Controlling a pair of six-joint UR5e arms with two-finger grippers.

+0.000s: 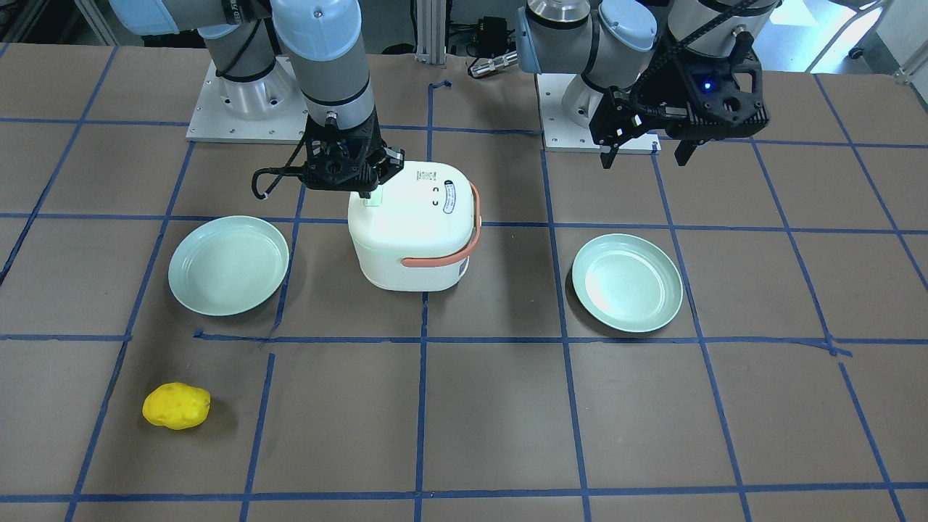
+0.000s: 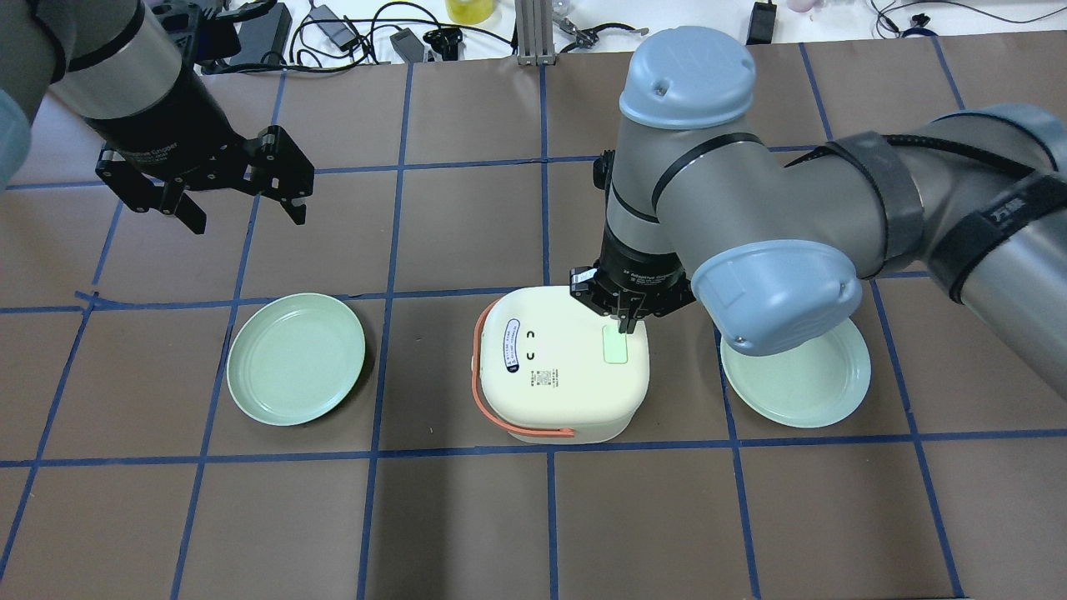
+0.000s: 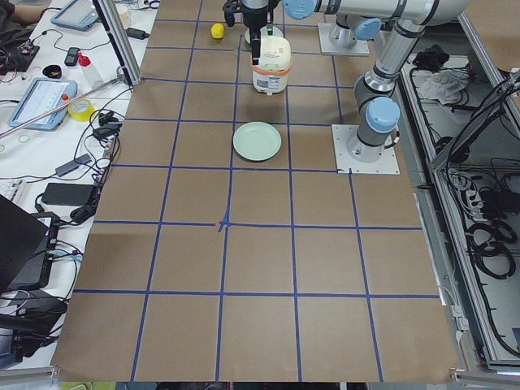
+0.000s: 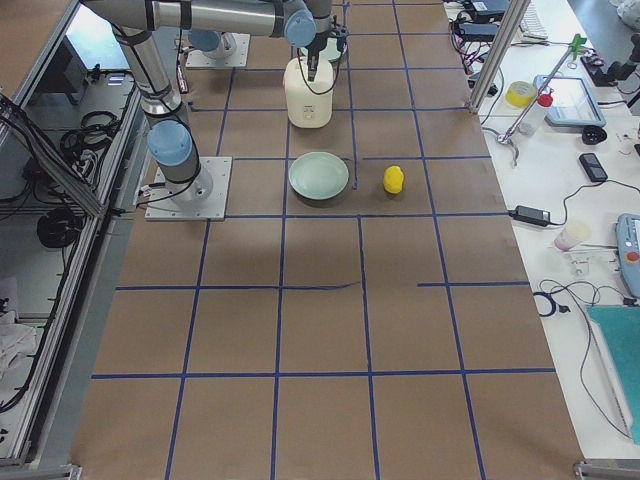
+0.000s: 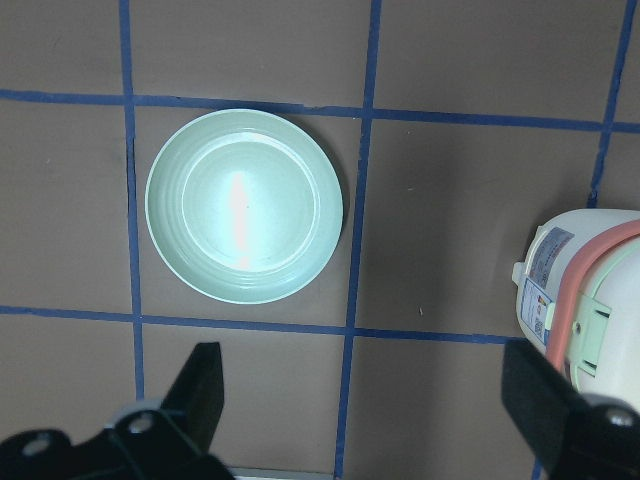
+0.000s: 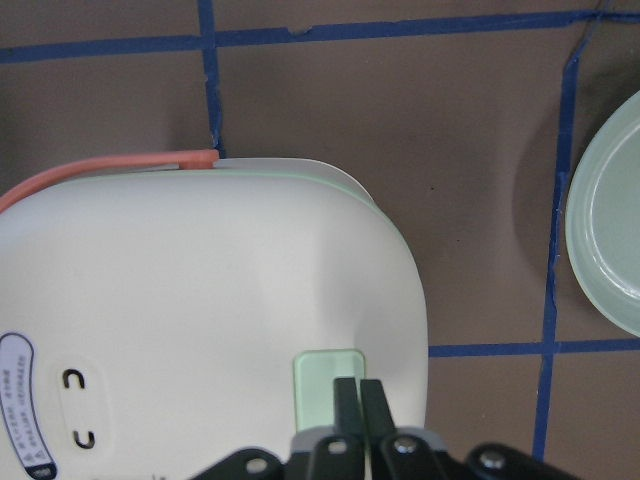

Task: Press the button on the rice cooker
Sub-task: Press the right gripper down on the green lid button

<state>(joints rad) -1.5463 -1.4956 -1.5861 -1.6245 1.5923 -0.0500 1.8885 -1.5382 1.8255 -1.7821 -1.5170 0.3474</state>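
Across from the robot, the right gripper point(image 1: 366, 190) stands over the rice cooker point(image 1: 417, 239), jaws pressed together, tips meeting the pale green button point(image 1: 372, 200). The cooker is 1 smooth cream rounded box, its salmon handle point(image 1: 435, 262) folded down on the side away from those jaws. The left gripper point(image 1: 645, 154) hangs with jaws spread wide, gripping nothing. 2 round, glossy mint plates lie flat: the right plate point(image 1: 228, 264) beside the shut jaws, the left plate point(image 1: 627, 283) forward of the spread ones. 1 lumpy yellow object point(image 1: 176, 406) sits well apart from both.

From overhead, the button is a rounded rectangle directly under the shut tips.

On the left wrist camera, 2 black fingers point(image 5: 200, 390) stand far apart, the left plate ahead between them.

On the right wrist camera, 2 fingers point(image 6: 347, 400) touch each other over the button.
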